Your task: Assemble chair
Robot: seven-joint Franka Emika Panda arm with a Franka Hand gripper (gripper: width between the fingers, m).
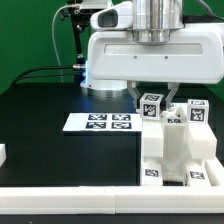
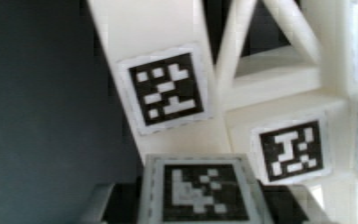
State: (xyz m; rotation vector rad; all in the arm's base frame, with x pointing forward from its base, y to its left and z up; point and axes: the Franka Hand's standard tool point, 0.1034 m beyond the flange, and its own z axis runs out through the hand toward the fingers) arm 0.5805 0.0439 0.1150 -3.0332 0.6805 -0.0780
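The partly joined white chair [image 1: 178,150] stands at the exterior view's right, with tags on its front and top. My gripper [image 1: 152,100] hangs right over it, its fingers [image 1: 137,97] closed on a small white tagged chair part [image 1: 152,108] at the top of the structure. In the wrist view the gripper [image 2: 202,203] has dark fingers [image 2: 126,200] pressed to both sides of that tagged part [image 2: 201,185]. Beyond it are the chair's white bars with two more tags [image 2: 165,88]. I cannot tell whether the held part is seated in the chair.
The marker board [image 1: 100,122] lies flat on the black table, at the exterior view's left of the chair. A small white piece [image 1: 2,153] sits at the left edge. A white rail [image 1: 70,200] runs along the front.
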